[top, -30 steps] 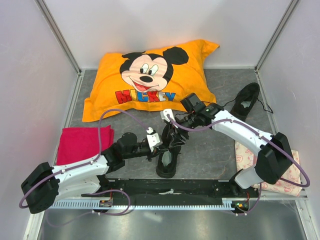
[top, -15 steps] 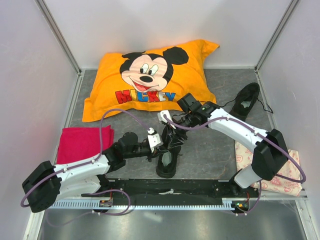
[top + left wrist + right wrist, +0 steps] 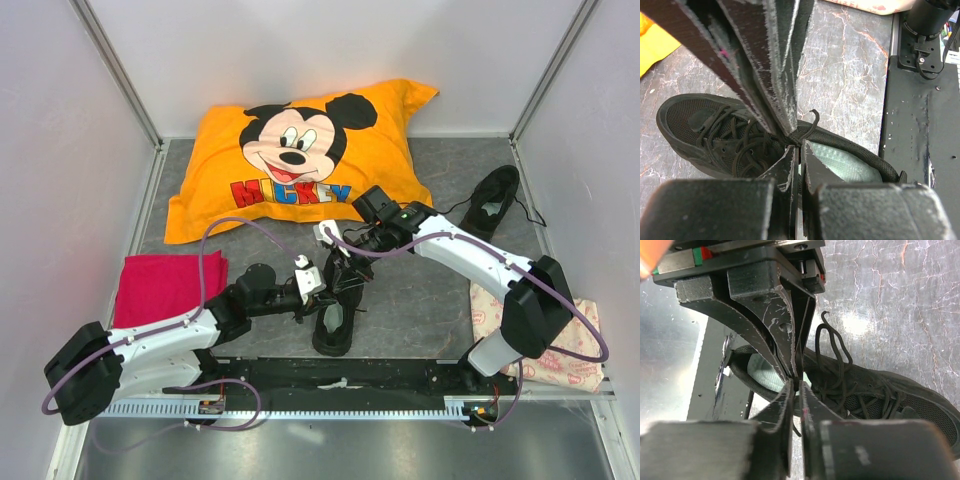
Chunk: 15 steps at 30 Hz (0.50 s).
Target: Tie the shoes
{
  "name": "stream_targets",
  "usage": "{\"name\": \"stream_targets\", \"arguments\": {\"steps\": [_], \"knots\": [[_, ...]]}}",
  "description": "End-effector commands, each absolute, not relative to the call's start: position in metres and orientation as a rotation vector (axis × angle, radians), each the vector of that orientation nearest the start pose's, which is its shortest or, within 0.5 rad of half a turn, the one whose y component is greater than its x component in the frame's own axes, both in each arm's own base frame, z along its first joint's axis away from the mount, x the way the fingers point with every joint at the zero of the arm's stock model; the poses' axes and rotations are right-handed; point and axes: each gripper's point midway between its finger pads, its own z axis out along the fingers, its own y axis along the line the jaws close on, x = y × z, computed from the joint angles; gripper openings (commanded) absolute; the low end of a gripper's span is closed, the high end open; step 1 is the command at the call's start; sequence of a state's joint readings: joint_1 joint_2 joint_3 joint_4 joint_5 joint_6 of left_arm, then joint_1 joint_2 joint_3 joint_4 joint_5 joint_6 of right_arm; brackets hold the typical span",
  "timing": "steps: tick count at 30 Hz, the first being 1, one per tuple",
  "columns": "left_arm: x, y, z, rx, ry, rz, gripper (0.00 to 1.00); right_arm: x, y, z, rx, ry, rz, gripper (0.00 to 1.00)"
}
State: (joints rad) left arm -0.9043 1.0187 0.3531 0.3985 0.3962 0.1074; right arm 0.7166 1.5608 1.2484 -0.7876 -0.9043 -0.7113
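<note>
Where the arms meet over the near shoe (image 3: 335,325), the left gripper (image 3: 796,147) is clenched on 1 lace (image 3: 811,121). The right gripper (image 3: 796,385) has its jaws drawn together there too; grip unconfirmed.

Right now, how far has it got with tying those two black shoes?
Nothing looks finished: no bow shows on either shoe. In hand: the left gripper is shut on a lace over the near shoe, and the right gripper meets it tip to tip; whether it grips too is unclear. Still to do: knot this shoe, whose other lace loops lie loose, then the far shoe, untouched at the right.
</note>
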Motion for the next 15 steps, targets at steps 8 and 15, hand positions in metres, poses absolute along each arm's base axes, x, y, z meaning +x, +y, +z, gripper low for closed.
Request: {"name": "stream_targets", "arguments": {"steps": [8, 15], "knots": [[0.163, -0.295, 0.147, 1.142, 1.467, -0.865, 0.12, 0.172, 0.318, 0.181, -1.777, 1.586, 1.194, 0.0], [0.161, -0.29, 0.157, 1.092, 1.466, -0.883, 0.38, 0.174, 0.319, 0.181, -1.647, 1.661, 1.189, 0.0]]}}
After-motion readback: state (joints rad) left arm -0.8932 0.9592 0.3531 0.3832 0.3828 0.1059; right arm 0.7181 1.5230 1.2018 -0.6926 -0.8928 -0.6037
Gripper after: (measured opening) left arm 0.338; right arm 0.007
